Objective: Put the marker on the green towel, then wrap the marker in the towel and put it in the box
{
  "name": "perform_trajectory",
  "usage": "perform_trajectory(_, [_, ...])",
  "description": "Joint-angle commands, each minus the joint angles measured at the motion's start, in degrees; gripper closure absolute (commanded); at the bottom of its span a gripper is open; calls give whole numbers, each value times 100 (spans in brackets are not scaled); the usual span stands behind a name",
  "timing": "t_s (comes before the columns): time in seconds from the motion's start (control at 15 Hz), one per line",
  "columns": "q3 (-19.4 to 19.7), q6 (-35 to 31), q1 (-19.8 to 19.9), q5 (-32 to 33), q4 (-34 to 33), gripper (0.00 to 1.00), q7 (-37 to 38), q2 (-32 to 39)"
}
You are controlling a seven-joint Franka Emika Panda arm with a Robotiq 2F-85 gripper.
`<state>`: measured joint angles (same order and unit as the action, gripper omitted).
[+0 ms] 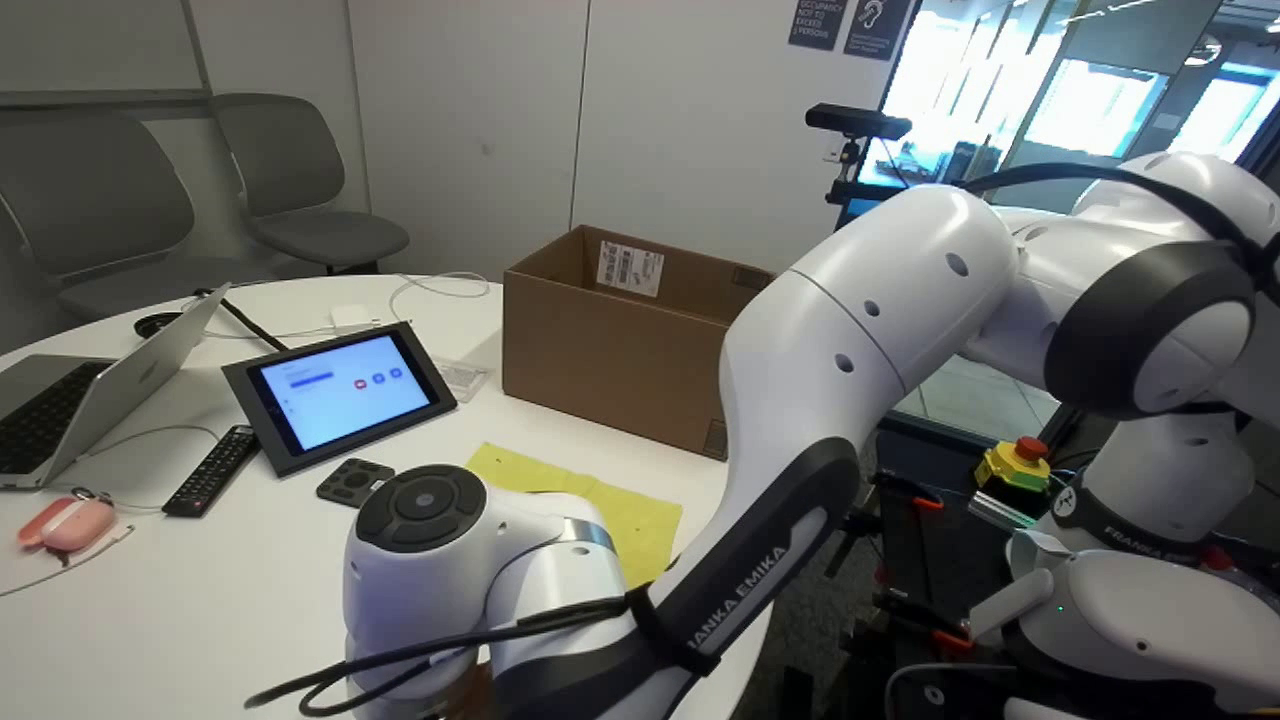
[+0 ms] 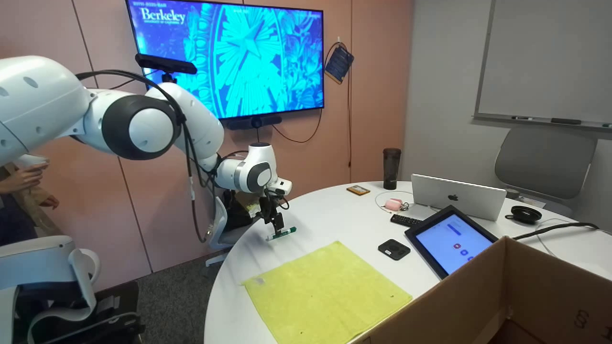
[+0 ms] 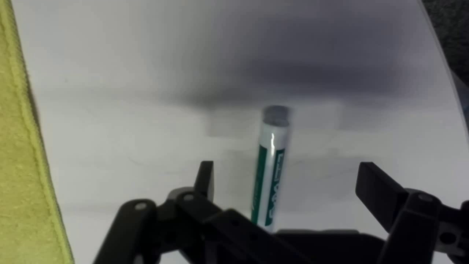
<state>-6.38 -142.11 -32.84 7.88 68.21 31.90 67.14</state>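
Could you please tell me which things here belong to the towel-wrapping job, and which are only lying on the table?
Belongs to the job:
green marker
yellow-green towel, spread flat
cardboard box
gripper, open

Just lying about:
laptop
tablet
remote control
pink case
small black device
dark tumbler

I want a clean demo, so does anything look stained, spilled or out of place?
Only the towel stands out: in an exterior view, a pale grey patch near one corner and a few dark specks break its otherwise plain yellow-green. Whether they are stains, I can't tell. I see no spill.
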Motion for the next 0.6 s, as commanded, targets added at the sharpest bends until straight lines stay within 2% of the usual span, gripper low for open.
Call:
perform_trajectory(0.0, [526, 84, -398, -88, -378, 0, 332, 272])
perform_trajectory(0.53, [891, 287, -696, -77, -903, 0, 719, 675])
